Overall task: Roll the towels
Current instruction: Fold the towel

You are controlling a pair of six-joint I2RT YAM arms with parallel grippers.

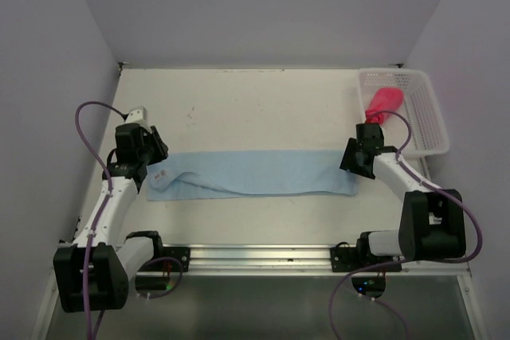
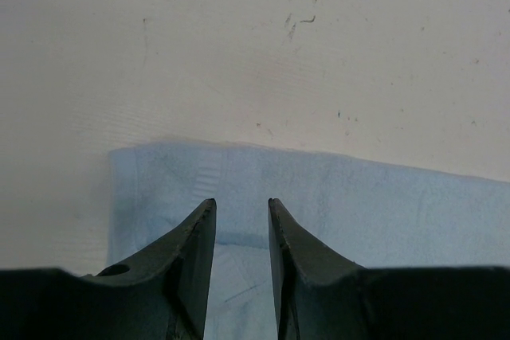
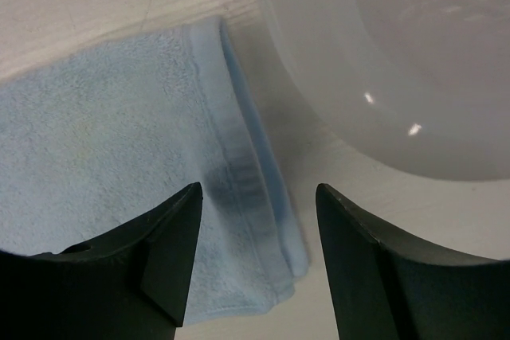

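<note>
Blue towel runs off the right and bottom edges in the left wrist view, its near part behind the left gripper. Basket is blurred, cut off top and right. Red towel has its lower end hidden by the right gripper.

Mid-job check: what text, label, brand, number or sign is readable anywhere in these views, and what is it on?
Nothing in any view can be read as text.
Light blue towel: tiny dark specks near its left end in the top view, too small to read.
Red-pink towel and white basket: no print visible.
Table: only stains, no writing.
</note>
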